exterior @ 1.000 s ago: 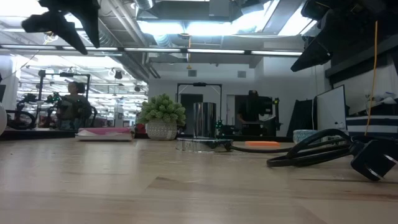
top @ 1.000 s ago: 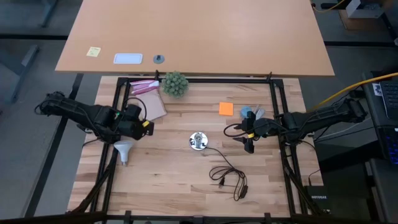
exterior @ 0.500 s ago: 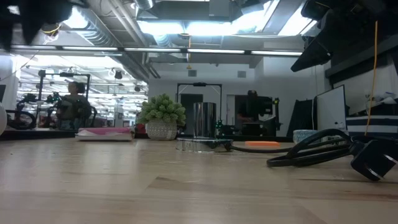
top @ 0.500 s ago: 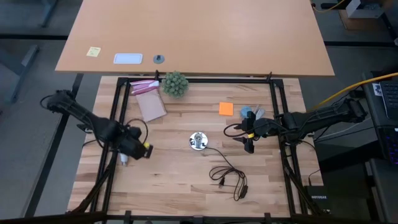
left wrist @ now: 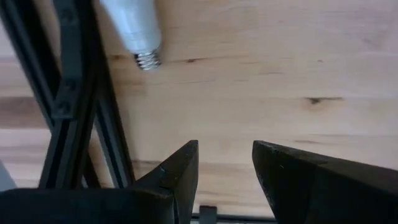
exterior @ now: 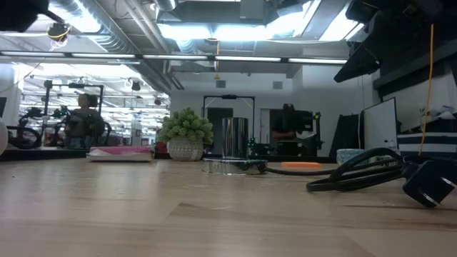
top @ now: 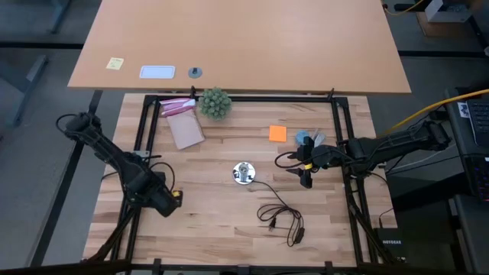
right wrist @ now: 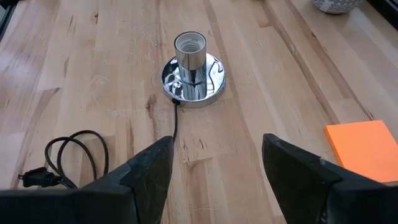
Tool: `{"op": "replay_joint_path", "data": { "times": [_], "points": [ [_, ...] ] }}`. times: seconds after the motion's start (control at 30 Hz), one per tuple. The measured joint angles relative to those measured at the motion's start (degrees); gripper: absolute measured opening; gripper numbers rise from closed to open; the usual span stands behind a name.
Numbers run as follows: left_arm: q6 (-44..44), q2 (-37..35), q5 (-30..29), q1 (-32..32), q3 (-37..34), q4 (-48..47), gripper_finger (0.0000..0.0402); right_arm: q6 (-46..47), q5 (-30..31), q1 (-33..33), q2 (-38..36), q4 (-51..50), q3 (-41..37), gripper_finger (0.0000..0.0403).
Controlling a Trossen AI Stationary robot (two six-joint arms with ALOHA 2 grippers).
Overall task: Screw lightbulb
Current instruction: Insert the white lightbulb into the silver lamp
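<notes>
- Near edge, 5 o'clock from the socket: black cord (top: 279, 218) lying in loose loops, plug end free.
- 8 o'clock from the socket: left gripper (left wrist: 224, 149) low over the table (top: 221, 229), beside the black frame rail (left wrist: 74, 93). Fingers spread, only bare wood between them, nothing pinched.
- Lightbulb (left wrist: 132, 25) lies on its side on the table just ahead of those fingers, against the rail, silvery screw end pointing toward them. The high view does not show it; the left arm covers that spot.
- Change: a second ago the left arm sat farther back, at 9 o'clock, and the bulb lay in plain sight from above. It has since swung nearward and dropped over the bulb. Reads as the approach to the pick, with no grasp made yet.
- Centre: socket (right wrist: 189, 62) upright on its shiny disc, mouth empty.
- 3 o'clock: right gripper (right wrist: 214, 155) waits unmoved, facing the socket, fingers wide apart, holding nothing.
- Farther, 1 o'clock: orange note (top: 277, 133). 11 o'clock: green plant (top: 215, 103).
- Judgement: screwing is still entirely ahead; the bulb must first be lifted and turned upright.
</notes>
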Motion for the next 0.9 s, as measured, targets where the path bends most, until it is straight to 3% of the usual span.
{"op": "replay_joint_path", "data": {
  "times": [0.43,0.9],
  "points": [
    [-4.62,6.70,-0.02,-4.82,-0.02,-6.10,0.0141,-0.02,0.00,0.00,0.00,0.00,0.00,0.0246],
    [9.35,10.15,-0.22,-4.78,-0.70,-3.64,0.0141,-0.02,0.00,0.00,0.00,0.00,0.00,0.0246]
  ]
}}
